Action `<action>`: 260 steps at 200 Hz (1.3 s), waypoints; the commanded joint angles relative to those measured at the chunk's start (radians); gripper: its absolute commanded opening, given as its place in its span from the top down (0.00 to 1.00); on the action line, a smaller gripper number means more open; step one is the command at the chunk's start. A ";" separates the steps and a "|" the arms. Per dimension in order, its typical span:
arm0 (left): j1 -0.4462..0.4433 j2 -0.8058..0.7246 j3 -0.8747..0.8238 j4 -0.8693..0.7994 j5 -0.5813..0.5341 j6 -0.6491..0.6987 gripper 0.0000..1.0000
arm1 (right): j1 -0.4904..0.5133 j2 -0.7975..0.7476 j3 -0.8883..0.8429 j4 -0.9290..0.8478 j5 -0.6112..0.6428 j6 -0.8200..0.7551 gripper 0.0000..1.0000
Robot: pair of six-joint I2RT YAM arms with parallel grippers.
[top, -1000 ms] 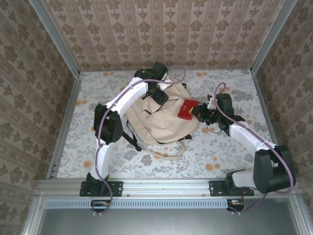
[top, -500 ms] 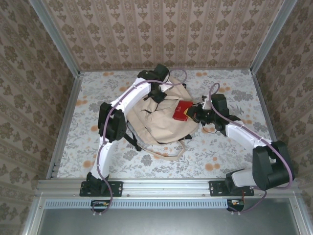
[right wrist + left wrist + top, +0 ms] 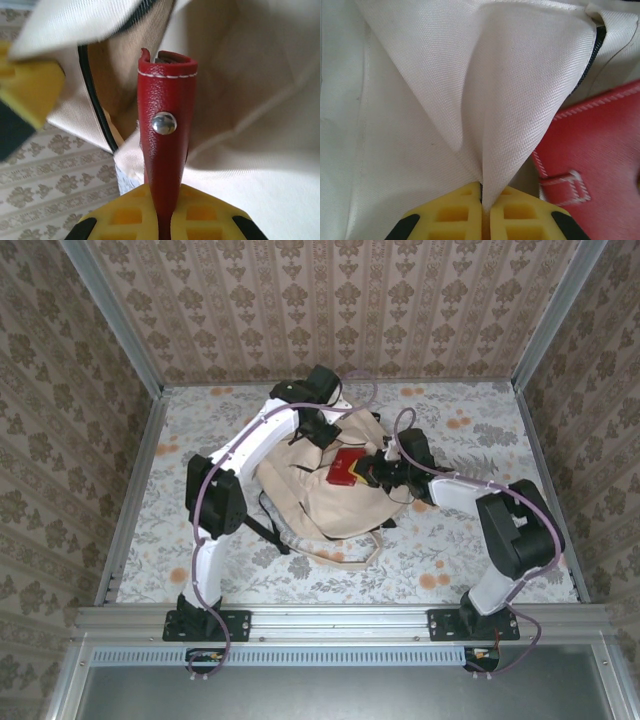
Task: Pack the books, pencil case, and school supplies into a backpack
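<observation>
The cream-beige backpack (image 3: 330, 502) lies mid-table. My left gripper (image 3: 322, 436) is at its far edge, shut on a raised fold of the backpack's cloth (image 3: 510, 110); the yellow fingers (image 3: 451, 215) pinch the fold. My right gripper (image 3: 374, 473) is shut on the school supplies, a small flat red item (image 3: 346, 467) with a metal snap (image 3: 164, 123). That red item stands edge-on at the backpack's open mouth (image 3: 120, 80), beside the black zipper trim, and it also lies to the right of the fold (image 3: 600, 150). The books and the pencil case are out of view.
Beige straps (image 3: 345, 555) and black straps (image 3: 272, 530) trail from the backpack toward the near edge. Patterned walls with metal posts (image 3: 135, 350) enclose the floral tabletop (image 3: 460, 540) on three sides. The left gripper's yellow finger (image 3: 25, 85) sits close to the red item.
My left gripper closed on the backpack's cloth. My right arm carried the red item leftward from the backpack's right edge to its opening.
</observation>
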 commanded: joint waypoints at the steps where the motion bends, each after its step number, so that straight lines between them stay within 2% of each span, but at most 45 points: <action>1: -0.007 -0.086 0.003 0.035 0.051 -0.042 0.91 | -0.010 0.055 0.065 0.113 0.032 0.076 0.90; 29: -0.004 -0.092 -0.014 0.039 0.065 -0.060 0.92 | -0.014 0.115 0.073 0.188 0.094 0.137 0.90; 57: -0.004 -0.088 -0.008 0.045 0.099 -0.091 0.91 | 0.003 0.202 0.100 0.368 0.103 0.211 0.90; 80: 0.010 -0.085 -0.003 0.046 0.114 -0.130 0.92 | 0.021 0.243 0.132 0.413 0.143 0.235 0.90; 123: 0.038 -0.078 -0.026 0.057 0.164 -0.183 0.92 | 0.051 0.296 0.199 0.384 0.193 0.256 0.89; 134: 0.038 -0.070 -0.025 0.055 0.174 -0.186 0.91 | 0.060 0.312 0.197 0.448 0.194 0.270 0.89; 152: 0.042 -0.056 -0.016 0.042 0.162 -0.193 0.91 | 0.066 0.305 0.150 0.575 0.211 0.294 0.89; 203: 0.065 -0.048 -0.019 0.027 0.141 -0.222 0.89 | 0.054 0.218 0.036 0.635 0.257 0.267 0.87; 219: 0.068 -0.054 -0.022 0.029 0.146 -0.227 0.88 | 0.056 0.224 0.043 0.645 0.240 0.260 0.87; 260: 0.078 -0.068 -0.029 0.035 0.167 -0.239 0.88 | 0.067 0.274 0.048 0.820 0.199 0.304 0.87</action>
